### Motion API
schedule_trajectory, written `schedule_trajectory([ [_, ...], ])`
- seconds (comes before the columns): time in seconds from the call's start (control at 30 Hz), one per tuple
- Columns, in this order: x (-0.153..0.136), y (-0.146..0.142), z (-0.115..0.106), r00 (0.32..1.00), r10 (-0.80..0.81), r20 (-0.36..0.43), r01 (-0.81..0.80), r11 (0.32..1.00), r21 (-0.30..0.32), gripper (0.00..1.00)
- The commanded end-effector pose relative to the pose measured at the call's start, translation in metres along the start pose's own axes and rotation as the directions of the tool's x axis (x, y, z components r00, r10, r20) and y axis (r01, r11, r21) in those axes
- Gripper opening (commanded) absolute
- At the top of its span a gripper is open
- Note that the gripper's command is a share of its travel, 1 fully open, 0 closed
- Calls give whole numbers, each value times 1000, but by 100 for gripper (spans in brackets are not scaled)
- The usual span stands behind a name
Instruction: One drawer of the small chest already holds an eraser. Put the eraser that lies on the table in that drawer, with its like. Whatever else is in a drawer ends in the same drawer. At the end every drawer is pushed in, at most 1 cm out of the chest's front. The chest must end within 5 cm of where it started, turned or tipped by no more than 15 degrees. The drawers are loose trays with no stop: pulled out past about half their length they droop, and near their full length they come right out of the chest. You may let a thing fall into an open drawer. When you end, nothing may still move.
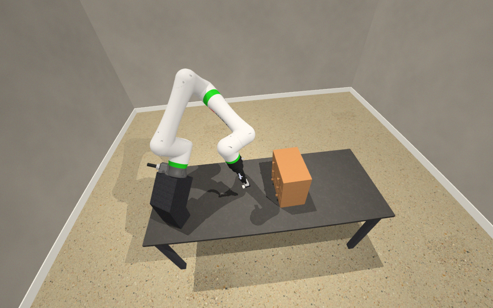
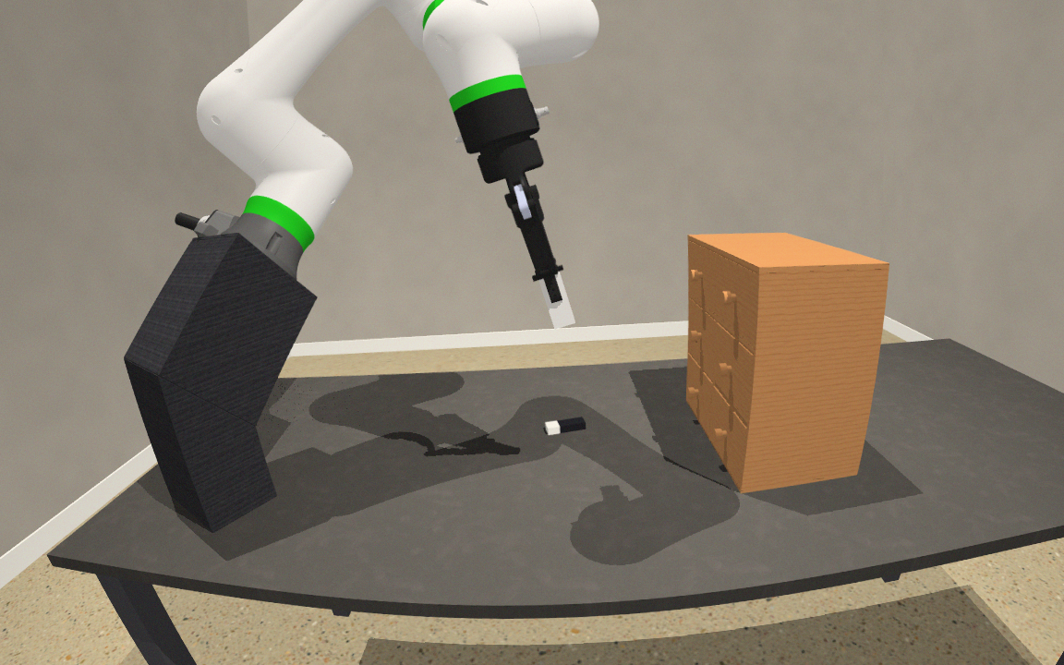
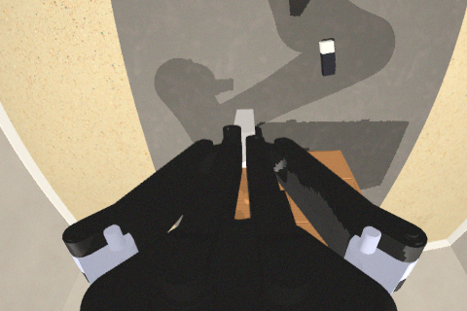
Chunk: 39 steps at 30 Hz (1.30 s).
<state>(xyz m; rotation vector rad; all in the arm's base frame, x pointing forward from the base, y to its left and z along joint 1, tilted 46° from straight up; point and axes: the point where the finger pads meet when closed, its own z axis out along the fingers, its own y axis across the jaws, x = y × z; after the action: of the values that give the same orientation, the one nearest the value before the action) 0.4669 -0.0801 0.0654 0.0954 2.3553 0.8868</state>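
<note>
The eraser (image 1: 243, 186) (image 2: 574, 425) (image 3: 328, 63) lies on the table (image 1: 344, 187) (image 2: 437, 538) (image 3: 195, 19), white at one end and black along the rest; in the top view the fingertips partly cover it. My gripper (image 1: 246, 183) (image 2: 562, 312) (image 3: 245, 122) is shut and empty, its light tips together. It hangs above the table, tilted down towards the chest side, with the eraser below it. The orange chest (image 1: 294, 164) (image 2: 816, 371) (image 3: 331, 160) stands upright. Its several knobbed drawers look pushed in. What they hold is hidden.
The dark pedestal (image 1: 169, 199) (image 2: 213, 371) carries the arm at the table's left end. The chest's knobbed front faces the arm, to the right of the eraser. Shadows of the arm and chest fall across the table top.
</note>
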Motion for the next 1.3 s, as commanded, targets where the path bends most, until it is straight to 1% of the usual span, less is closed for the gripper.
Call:
schedule_trajectory([
  [0.0, 7, 0, -12, 993, 0, -116, 1, 1000, 2, 0],
  [0.13, 11, 0, -19, 983, 0, -186, 1, 1000, 2, 0],
  [0.3, 14, 0, -24, 973, 0, -232, 1, 1000, 2, 0],
  [1.03, 14, 1, -25, 970, 0, -243, 0, 1000, 3, 0],
  [1.17, 13, 12, -25, 970, 0, -243, 0, 1000, 3, 0],
  [1.27, 12, 30, -24, 970, 0, -243, 0, 1000, 3, 0],
])
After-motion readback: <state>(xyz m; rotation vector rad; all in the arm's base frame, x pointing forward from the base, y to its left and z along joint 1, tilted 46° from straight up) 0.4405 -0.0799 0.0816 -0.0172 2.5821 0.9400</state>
